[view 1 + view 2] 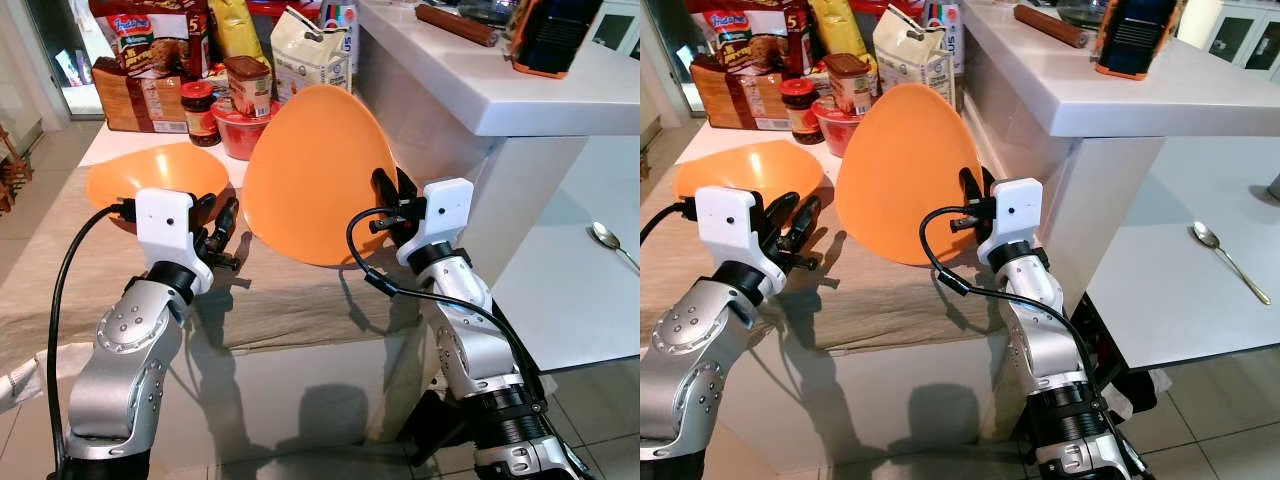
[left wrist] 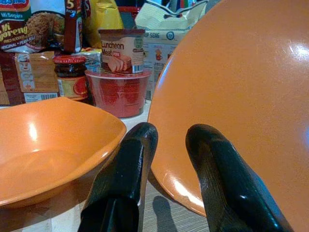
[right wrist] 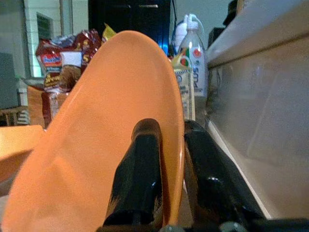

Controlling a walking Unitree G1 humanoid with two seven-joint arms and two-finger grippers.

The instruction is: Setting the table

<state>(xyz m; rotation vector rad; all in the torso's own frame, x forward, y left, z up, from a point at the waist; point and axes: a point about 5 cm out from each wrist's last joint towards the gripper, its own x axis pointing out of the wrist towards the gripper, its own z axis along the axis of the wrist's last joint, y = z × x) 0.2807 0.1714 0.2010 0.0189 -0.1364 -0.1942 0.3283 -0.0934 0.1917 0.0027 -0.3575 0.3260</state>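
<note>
The right gripper [image 3: 166, 159] is pinching the rim of a large orange plate [image 1: 315, 175], holding it tilted on edge above the table. Just left of it, the left gripper [image 2: 169, 169] is hovering slightly parted and holding nothing, beside an empty orange bowl [image 2: 48, 145]. Beyond sits a red tub [image 2: 118, 92] with a luncheon meat tin [image 2: 121, 50] on top.

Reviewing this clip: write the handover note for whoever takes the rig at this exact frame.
Right gripper: jaws shut on the rim of the orange plate, held tilted on edge above the low cloth-covered table.
Left gripper: jaws open, holding nothing, just beside the orange bowl resting on that table.
Done: plate lifted.
Left: set the plate at its place, then the bowl. A spoon lies on the white surface to the right.
</note>
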